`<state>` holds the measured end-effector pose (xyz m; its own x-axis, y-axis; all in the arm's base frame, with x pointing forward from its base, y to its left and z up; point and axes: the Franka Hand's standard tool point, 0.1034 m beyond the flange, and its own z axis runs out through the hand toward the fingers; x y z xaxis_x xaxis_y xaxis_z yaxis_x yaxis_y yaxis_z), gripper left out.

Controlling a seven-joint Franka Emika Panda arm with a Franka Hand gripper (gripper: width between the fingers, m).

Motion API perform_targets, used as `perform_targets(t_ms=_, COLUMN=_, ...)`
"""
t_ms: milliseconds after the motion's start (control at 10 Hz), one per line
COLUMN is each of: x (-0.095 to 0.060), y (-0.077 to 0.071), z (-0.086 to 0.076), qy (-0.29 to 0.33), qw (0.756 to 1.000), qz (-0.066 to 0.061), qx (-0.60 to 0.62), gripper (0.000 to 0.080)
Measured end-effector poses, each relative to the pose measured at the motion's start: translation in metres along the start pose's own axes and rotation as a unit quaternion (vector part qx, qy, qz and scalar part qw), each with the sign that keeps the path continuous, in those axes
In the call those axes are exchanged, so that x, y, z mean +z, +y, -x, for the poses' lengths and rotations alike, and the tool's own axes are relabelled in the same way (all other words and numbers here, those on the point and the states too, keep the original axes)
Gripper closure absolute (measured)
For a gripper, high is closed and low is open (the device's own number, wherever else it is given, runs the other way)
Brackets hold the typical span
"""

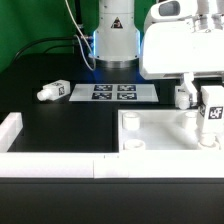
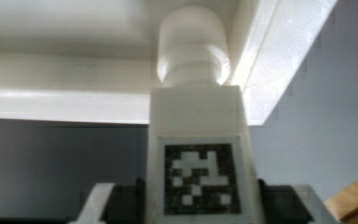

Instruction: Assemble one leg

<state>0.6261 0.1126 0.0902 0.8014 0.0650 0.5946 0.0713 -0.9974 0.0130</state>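
My gripper [image 1: 209, 106] is shut on a white leg [image 1: 211, 114] with a black-and-white tag and holds it upright over the right side of the large white square panel [image 1: 160, 133]. In the wrist view the leg [image 2: 199, 110] runs out from between my fingers [image 2: 108, 204], tag facing the camera, with its rounded tip against the panel [image 2: 60, 70]. I cannot tell whether the tip sits in a hole. A second leg [image 1: 183, 97] lies just behind the panel. A third leg [image 1: 52, 92] lies on the table at the exterior view's left.
The marker board [image 1: 113, 92] lies flat in front of the robot base [image 1: 113, 45]. A low white wall [image 1: 55, 164] runs along the front edge and turns up the exterior view's left side. The table is black.
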Motion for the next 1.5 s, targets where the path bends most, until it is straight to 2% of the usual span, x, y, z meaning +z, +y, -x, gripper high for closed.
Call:
perform_targets(t_ms=500, x=0.010, y=-0.001, z=0.011, qy=-0.013, qw=1.000, qz=0.000, qx=-0.004, gripper=0.0512)
perform_targets(t_ms=800, x=0.011, y=0.000, z=0.012, qy=-0.011, qw=1.000, qz=0.001, qx=-0.004, gripper=0.0512)
perform_targets(t_ms=900, x=0.012, y=0.000, z=0.013, qy=-0.013, qw=1.000, qz=0.001, qx=-0.004, gripper=0.0402)
perform_targets(t_ms=1000, x=0.012, y=0.000, z=0.013, qy=-0.013, qw=1.000, qz=0.001, qx=-0.004, gripper=0.0402)
perform_targets(t_ms=1100, x=0.012, y=0.000, z=0.013, qy=-0.014, qw=1.000, qz=0.001, qx=-0.004, gripper=0.0266)
perform_targets(t_ms=1200, x=0.011, y=0.000, z=0.013, qy=-0.017, qw=1.000, qz=0.001, qx=-0.004, gripper=0.0172)
perform_targets(t_ms=1300, x=0.011, y=0.000, z=0.013, qy=-0.049, qw=0.999, qz=-0.005, qx=0.002, gripper=0.0172)
perform_targets(t_ms=1400, x=0.007, y=0.002, z=0.004, qy=-0.080, qw=0.997, qz=-0.013, qx=0.013, gripper=0.0156)
perform_targets(t_ms=1500, x=0.005, y=-0.001, z=-0.002, qy=-0.135, qw=0.990, qz=-0.025, qx=0.025, gripper=0.0151)
